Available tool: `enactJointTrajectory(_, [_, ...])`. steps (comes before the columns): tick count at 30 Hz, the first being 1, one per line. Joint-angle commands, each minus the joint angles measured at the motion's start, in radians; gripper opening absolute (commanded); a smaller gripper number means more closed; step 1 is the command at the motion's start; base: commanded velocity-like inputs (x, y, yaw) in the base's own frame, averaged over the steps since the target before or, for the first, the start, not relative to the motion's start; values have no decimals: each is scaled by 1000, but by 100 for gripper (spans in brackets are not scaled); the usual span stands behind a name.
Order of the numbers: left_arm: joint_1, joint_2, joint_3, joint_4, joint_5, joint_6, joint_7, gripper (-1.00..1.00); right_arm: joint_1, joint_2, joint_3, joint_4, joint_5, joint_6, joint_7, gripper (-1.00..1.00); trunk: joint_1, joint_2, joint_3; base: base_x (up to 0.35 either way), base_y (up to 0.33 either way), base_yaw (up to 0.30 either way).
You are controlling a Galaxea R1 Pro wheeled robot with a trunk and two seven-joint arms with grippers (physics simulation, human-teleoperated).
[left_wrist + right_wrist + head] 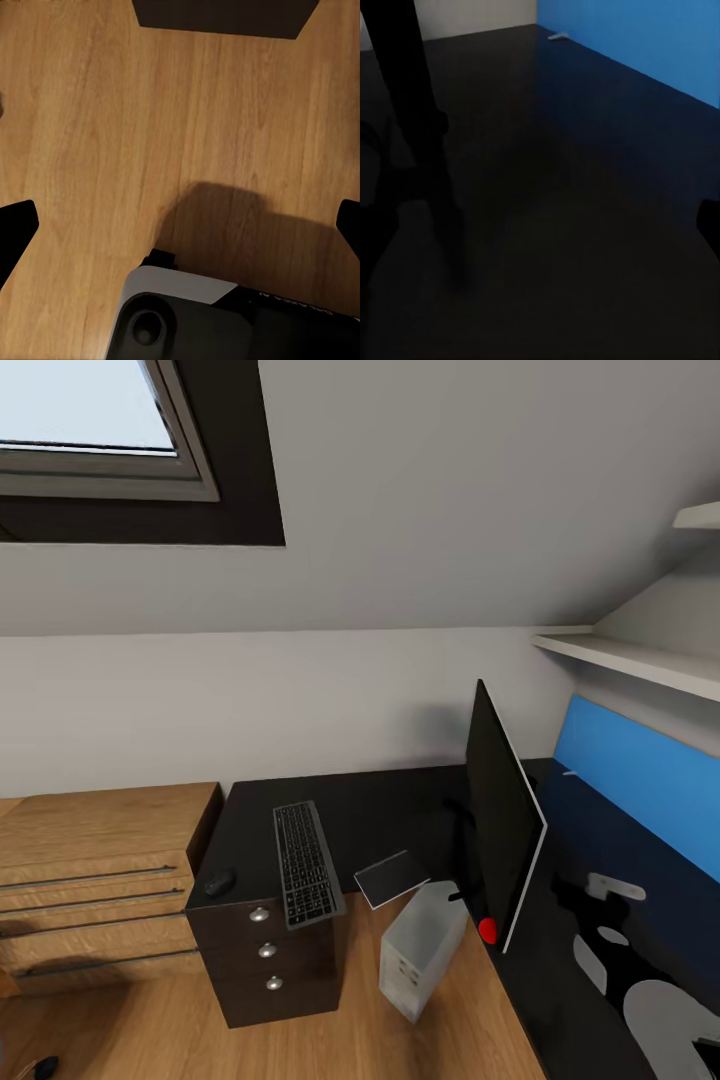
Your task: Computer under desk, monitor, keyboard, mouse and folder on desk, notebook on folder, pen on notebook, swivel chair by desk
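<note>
Left gripper (180, 225) spread, empty above floor; right gripper's state unclear. Keyboard (306, 863), mouse (219, 881) on desk (400, 810). Next: fetch folder.

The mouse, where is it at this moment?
In the head view, the mouse lies on the left end of the black desk, above the dark drawer unit and just left of the keyboard.

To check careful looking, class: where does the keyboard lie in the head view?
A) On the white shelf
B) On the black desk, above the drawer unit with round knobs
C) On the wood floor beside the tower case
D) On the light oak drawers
B: the keyboard lies on the black desk, its near end overhanging the drawer unit, with the mouse beside it.
</note>
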Motion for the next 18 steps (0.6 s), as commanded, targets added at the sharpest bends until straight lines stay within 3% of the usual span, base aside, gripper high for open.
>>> enactJointTrajectory(1, [-1,1,-6,-1,6,0,8,100,-1,0,4,2,-7,-6,1,100,1,-2,-2,5,0,0])
enactJointTrajectory(10, [-1,1,-6,-1,6,0,8,100,-2,0,18,3,-6,-8,123,100,1,-2,-2,1,0,0])
enactJointTrajectory(18, [-1,1,-6,-1,6,0,8,100,-2,9,67,3,-7,-10,156,100,1,-2,-2,0,0,0])
